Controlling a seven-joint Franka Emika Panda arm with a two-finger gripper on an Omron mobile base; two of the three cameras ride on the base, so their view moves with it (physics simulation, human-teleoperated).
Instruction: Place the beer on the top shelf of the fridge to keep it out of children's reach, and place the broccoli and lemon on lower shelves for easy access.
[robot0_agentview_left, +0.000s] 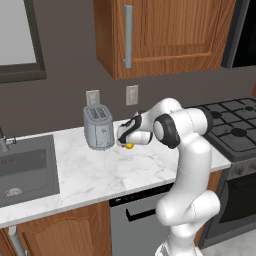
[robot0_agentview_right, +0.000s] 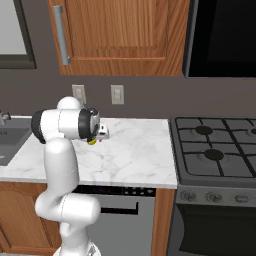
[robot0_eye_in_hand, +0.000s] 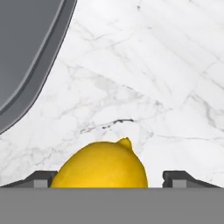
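The lemon (robot0_eye_in_hand: 103, 164), bright yellow with a small nub, lies on the white marble counter (robot0_agentview_left: 100, 170) just right of the toaster. My gripper (robot0_eye_in_hand: 111, 178) is down at the counter with the lemon between its fingers. The jaws are open: the left fingertip (robot0_eye_in_hand: 43, 177) is at the lemon's side and the right fingertip (robot0_eye_in_hand: 179, 177) stands apart from it. From the base views the lemon (robot0_agentview_left: 129, 146) (robot0_agentview_right: 92, 142) peeks out under the hand (robot0_agentview_left: 126, 140). The beer, the broccoli and the fridge are out of view.
A grey toaster (robot0_agentview_left: 99, 127) stands close to the left of the hand. A sink (robot0_agentview_left: 25, 170) lies at the far left, a gas stove (robot0_agentview_right: 215, 150) to the right. Wooden cabinets (robot0_agentview_left: 160, 35) hang above.
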